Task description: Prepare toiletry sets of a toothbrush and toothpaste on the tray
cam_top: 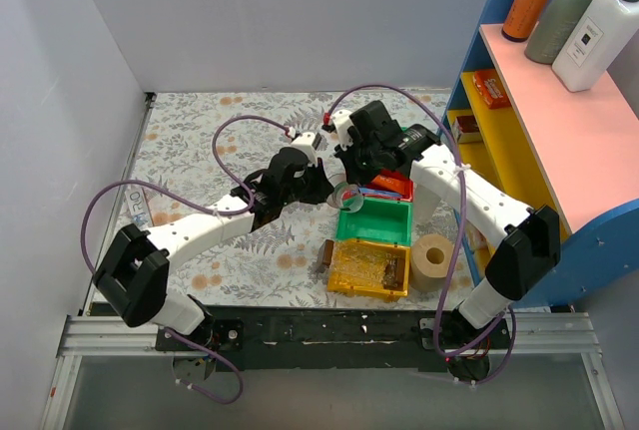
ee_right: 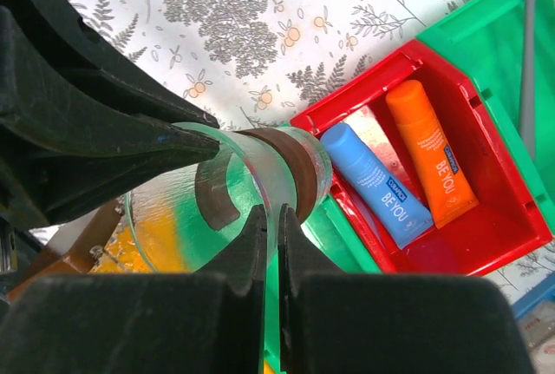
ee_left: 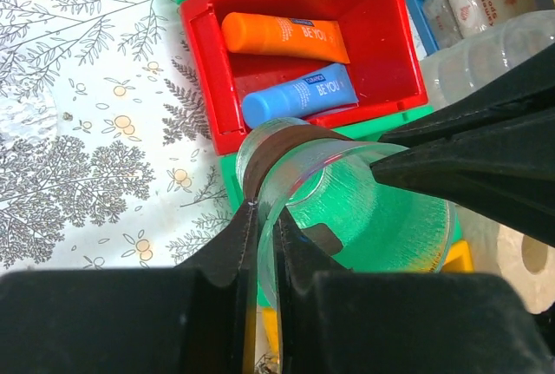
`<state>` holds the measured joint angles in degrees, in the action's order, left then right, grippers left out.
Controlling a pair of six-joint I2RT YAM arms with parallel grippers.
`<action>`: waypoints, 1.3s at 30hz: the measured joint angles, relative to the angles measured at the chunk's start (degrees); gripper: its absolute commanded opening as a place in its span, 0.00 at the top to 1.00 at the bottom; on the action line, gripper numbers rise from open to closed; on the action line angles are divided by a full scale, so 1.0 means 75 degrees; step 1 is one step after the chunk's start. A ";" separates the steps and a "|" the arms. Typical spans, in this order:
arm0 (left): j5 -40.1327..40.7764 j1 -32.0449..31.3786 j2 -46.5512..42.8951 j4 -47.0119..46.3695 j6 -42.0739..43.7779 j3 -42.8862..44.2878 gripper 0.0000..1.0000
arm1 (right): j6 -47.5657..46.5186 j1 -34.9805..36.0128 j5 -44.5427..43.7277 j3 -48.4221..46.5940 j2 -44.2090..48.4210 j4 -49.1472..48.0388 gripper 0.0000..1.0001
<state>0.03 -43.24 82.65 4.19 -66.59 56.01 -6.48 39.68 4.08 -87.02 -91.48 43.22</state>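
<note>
**Both sides clamped**

My left gripper and right gripper each pinch the rim of the clear cup from opposite sides. Just beyond my left fingertips, the red bin holds the blue toothpaste beside an orange tube.

cup: clear glossy plastic, brown band. red bin, 12 o'clock of cup: glossy plastic. toothpaste: smooth satin plastic.

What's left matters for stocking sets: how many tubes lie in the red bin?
2. The blue toothpaste and an orange tube lie side by side in the red bin; its near edge is partly covered, so another may be hidden.
</note>
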 measured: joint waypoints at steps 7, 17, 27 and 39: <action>0.0221 0.0026 0.0102 0.0195 -0.0117 0.0204 1.00 | 0.0271 0.0251 -0.0796 -0.0230 -0.0210 0.0006 0.79; 0.0708 -0.0003 0.0437 0.0385 -0.0697 0.0656 1.00 | 0.0848 0.0350 -0.1772 -0.0242 -0.0207 -0.0388 0.48; 0.1346 -0.0015 0.0408 0.0373 -0.1037 0.0653 1.00 | 0.1886 0.0385 -0.2314 0.0085 0.0172 -0.0443 0.48; 0.2090 -0.0093 0.0195 -0.0015 -0.1250 0.0262 1.00 | 0.2667 0.0478 -0.2226 0.0189 0.0303 -0.0425 0.56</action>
<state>15.70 -43.94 84.12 4.08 -75.96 57.98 13.52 43.27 -12.62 -85.60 -89.21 40.03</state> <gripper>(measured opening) 0.057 0.457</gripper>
